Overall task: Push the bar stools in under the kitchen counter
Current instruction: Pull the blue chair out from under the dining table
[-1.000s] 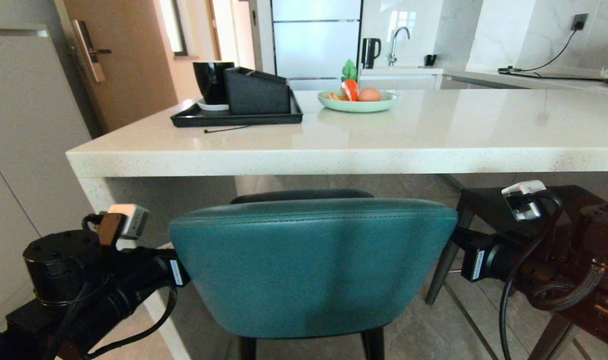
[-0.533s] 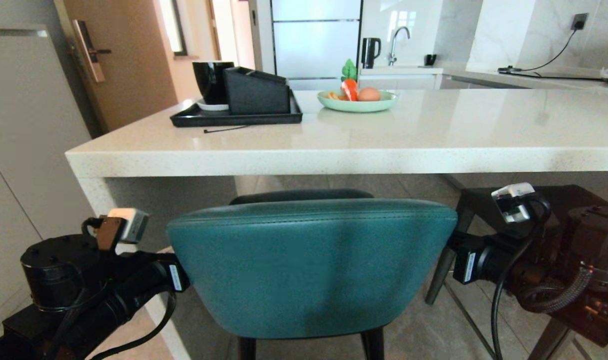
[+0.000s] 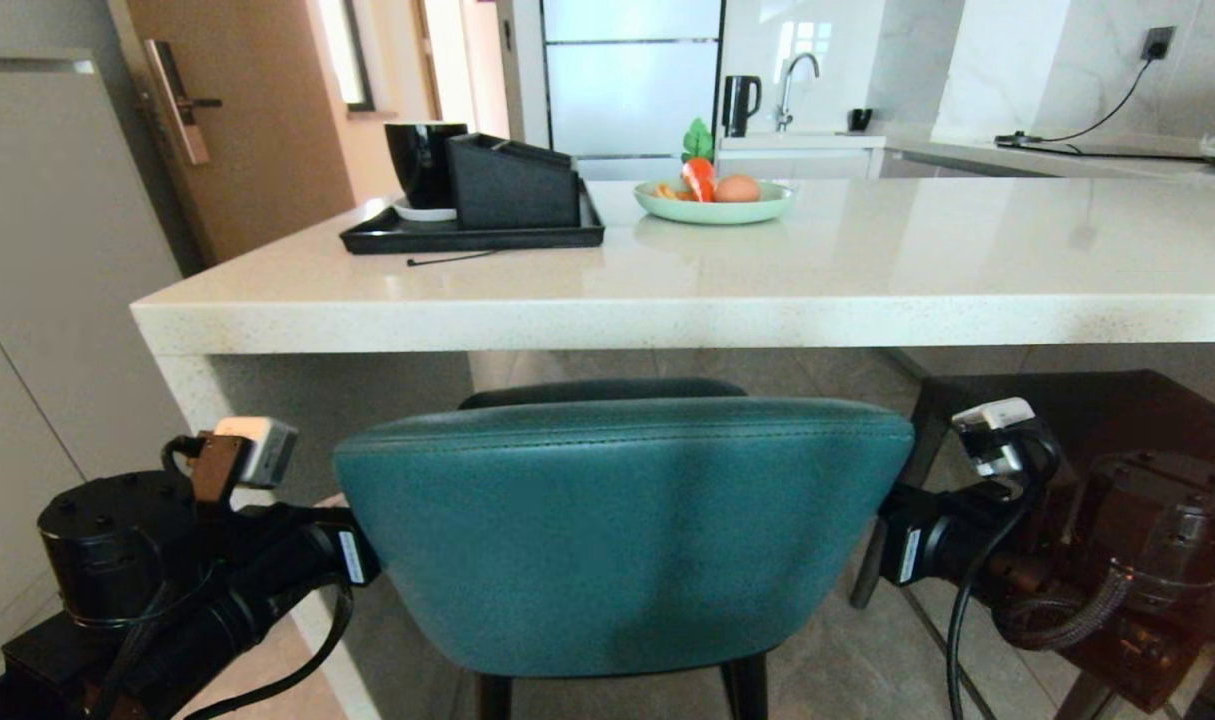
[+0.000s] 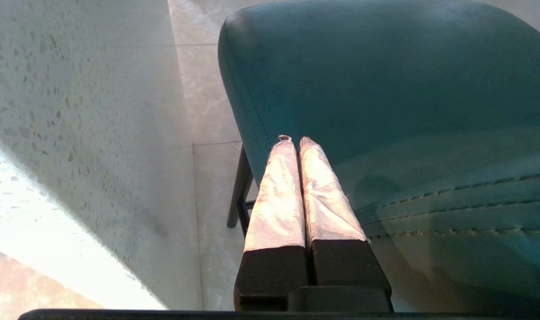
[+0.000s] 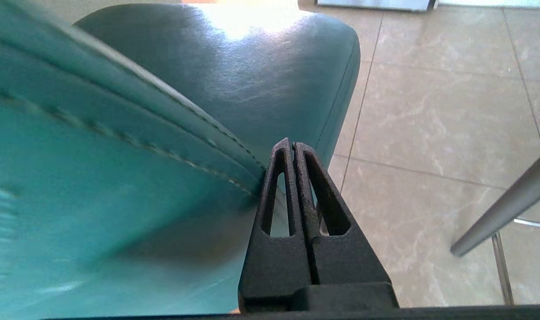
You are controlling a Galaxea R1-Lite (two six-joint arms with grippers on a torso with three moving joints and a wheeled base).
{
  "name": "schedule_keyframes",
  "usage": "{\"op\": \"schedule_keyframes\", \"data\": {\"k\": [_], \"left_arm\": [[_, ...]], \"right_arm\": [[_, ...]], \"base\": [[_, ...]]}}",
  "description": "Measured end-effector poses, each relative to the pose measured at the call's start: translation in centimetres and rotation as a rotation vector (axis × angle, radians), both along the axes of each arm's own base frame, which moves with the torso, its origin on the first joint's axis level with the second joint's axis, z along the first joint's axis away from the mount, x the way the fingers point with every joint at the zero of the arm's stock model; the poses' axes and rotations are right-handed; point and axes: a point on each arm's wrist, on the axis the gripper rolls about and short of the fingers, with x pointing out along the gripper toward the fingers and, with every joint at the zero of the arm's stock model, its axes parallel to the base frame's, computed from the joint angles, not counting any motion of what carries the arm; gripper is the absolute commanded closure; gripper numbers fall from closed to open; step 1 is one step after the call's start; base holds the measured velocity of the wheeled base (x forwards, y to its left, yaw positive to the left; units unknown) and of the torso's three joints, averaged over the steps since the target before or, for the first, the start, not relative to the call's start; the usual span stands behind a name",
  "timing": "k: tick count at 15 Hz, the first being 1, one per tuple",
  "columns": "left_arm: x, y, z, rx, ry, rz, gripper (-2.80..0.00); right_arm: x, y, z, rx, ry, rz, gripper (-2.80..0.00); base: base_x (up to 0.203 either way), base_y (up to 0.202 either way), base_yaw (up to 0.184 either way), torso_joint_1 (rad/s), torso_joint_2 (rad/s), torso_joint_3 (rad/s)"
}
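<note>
Pressed together and empty, the left gripper's fingers (image 4: 278, 186) lay against the left flank of the teal stool (image 3: 622, 530), and the right gripper's fingers (image 5: 292, 195), likewise closed, lay against its right flank. Beyond, the stool's seat sat under the white desk (image 3: 867, 270), with the dark stool (image 3: 1067, 400) to the right.

Up high and well ahead of the left claw (image 4: 295, 140) sits a black tray (image 3: 472, 238) with a black mug (image 3: 422, 160) and a dark box (image 3: 515, 185). Further ahead and off to its right, a green plate (image 3: 715, 208) holds a toy carrot (image 3: 700, 175) and an egg (image 3: 738, 188). Far beyond stand a kettle (image 3: 739, 103) and a faucet (image 3: 795, 85).
</note>
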Motion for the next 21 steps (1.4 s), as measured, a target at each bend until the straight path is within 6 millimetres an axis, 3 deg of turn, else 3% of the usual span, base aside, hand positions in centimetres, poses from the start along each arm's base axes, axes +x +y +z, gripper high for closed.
{"op": "schedule_keyframes", "data": {"k": [6, 21], "left_arm": [[-0.4, 0.1, -0.6, 0.01, 0.028, -0.003, 0.0], [-1.9, 0.1, -1.6, 0.04, 0.051, -0.031, 0.0]], "right_arm": [[0.5, 1.1, -1.2, -0.008, 0.003, 0.017, 0.0], [-0.2, 1.8, -1.4, -0.008, 0.002, 0.043, 0.0]], "base": [[0.0, 0.0, 0.0, 0.0, 0.0, 0.0], [0.0, 0.0, 0.0, 0.0, 0.0, 0.0]]}}
